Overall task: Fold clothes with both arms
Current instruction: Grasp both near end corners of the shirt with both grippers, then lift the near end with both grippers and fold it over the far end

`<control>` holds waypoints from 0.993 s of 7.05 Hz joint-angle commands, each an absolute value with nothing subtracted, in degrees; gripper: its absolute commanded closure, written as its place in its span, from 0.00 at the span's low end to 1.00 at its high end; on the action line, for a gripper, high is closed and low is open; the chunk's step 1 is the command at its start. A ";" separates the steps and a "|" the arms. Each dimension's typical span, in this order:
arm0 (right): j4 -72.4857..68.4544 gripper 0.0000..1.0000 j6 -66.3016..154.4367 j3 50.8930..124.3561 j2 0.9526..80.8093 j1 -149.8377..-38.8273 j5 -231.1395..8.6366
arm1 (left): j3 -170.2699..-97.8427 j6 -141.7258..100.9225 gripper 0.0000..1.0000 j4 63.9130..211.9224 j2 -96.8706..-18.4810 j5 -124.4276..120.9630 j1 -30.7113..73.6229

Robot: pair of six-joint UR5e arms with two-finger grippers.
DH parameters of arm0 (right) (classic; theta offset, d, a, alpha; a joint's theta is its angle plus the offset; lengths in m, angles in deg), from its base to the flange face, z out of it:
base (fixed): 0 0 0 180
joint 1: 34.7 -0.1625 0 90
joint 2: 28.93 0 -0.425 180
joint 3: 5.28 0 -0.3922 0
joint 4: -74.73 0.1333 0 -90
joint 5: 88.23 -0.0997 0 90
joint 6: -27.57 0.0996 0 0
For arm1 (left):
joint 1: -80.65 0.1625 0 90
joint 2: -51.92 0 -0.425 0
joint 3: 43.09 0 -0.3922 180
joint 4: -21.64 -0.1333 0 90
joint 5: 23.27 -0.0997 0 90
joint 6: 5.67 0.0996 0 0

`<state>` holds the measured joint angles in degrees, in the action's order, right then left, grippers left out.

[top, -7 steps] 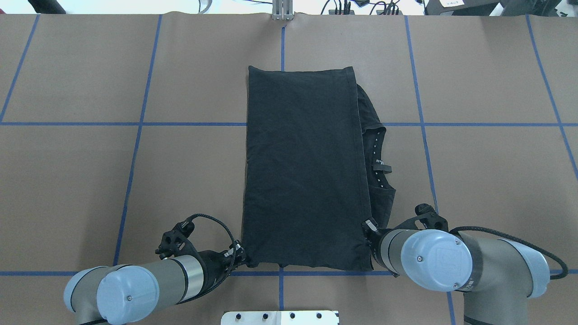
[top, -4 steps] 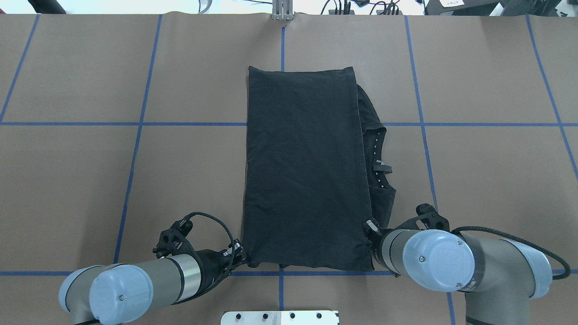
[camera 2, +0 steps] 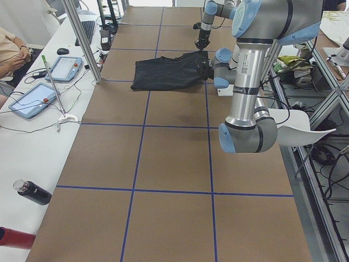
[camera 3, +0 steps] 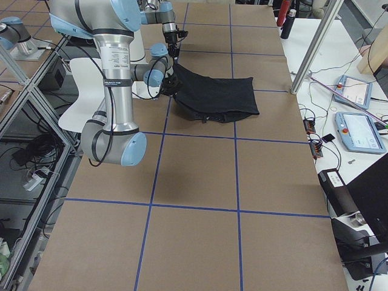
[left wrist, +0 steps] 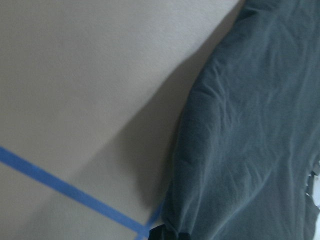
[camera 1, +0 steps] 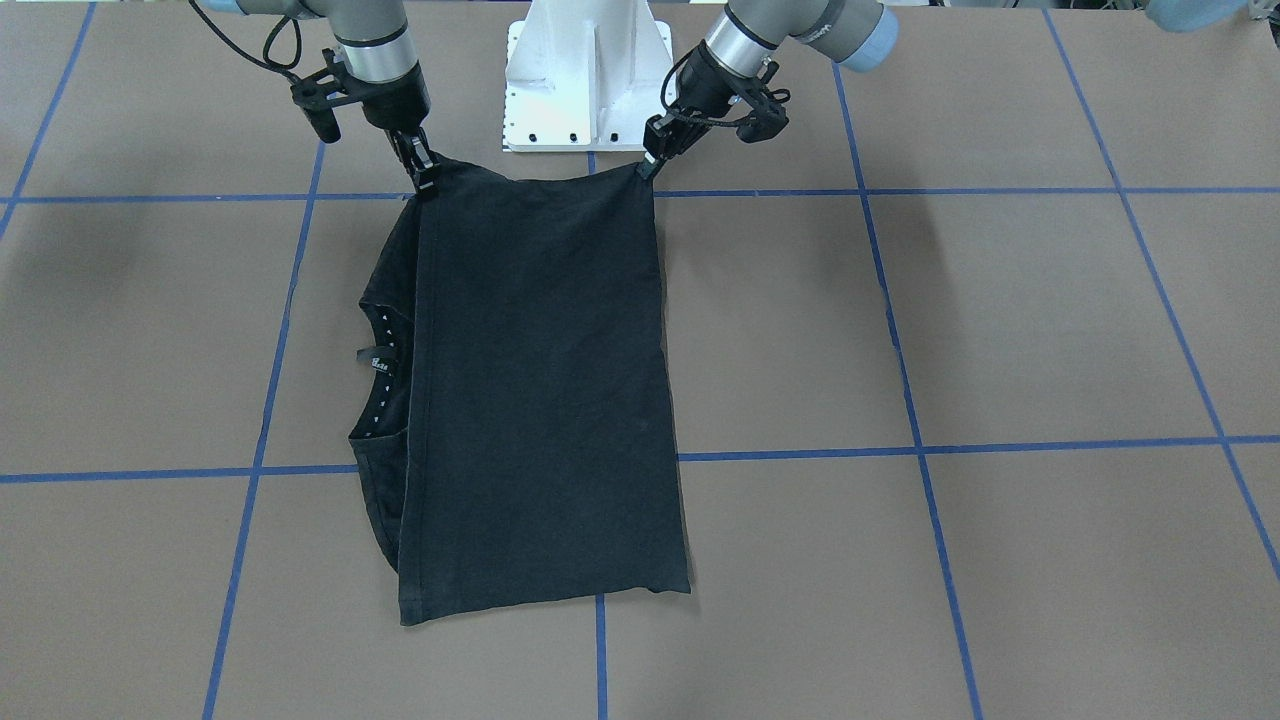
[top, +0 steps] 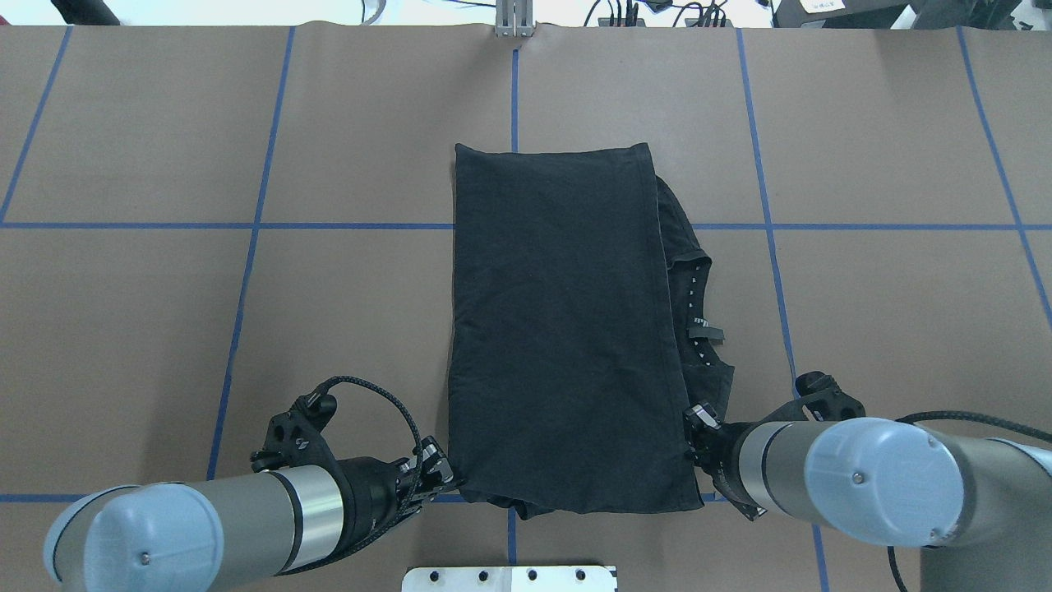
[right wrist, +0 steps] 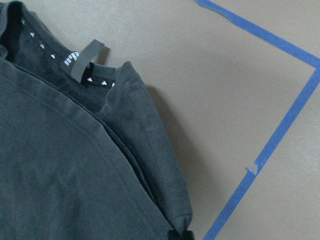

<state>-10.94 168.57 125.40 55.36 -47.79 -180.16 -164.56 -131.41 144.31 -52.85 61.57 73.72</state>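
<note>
T-shirt (top: 567, 329) lies on desk (top: 164, 329) at centre of frame, already folded to narrow strip, collar showing at right edge. Left hand (top: 448, 477) and right hand (top: 692, 423) each pinch one lower corner. Probably cross fold toward upper edge remains.

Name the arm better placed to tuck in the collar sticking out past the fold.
Right, likely. The collar juts from the T-shirt's right side, just ahead of the right gripper; the left gripper holds the opposite near corner.

The shirt (top: 559, 329) lies mid-table (top: 164, 329), reaching the robot's edge; the left gripper (top: 448, 477) and right gripper (top: 693, 427) are at its near corners.
</note>
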 commanded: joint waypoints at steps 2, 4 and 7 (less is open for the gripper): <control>-10.52 1.00 163.23 125.33 53.62 -62.93 -196.19 | -168.16 -130.74 1.00 138.11 -56.08 62.25 65.14; -10.96 1.00 161.16 115.80 44.16 -72.98 -204.73 | -162.92 -130.21 1.00 136.25 -61.35 69.59 56.43; -10.61 1.00 154.05 104.01 37.90 -80.03 -210.11 | -157.01 -126.35 1.00 136.95 -62.86 70.25 51.74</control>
<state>-10.64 156.70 109.56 41.13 -77.18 -207.58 -159.24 -127.60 136.71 -62.34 70.00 53.04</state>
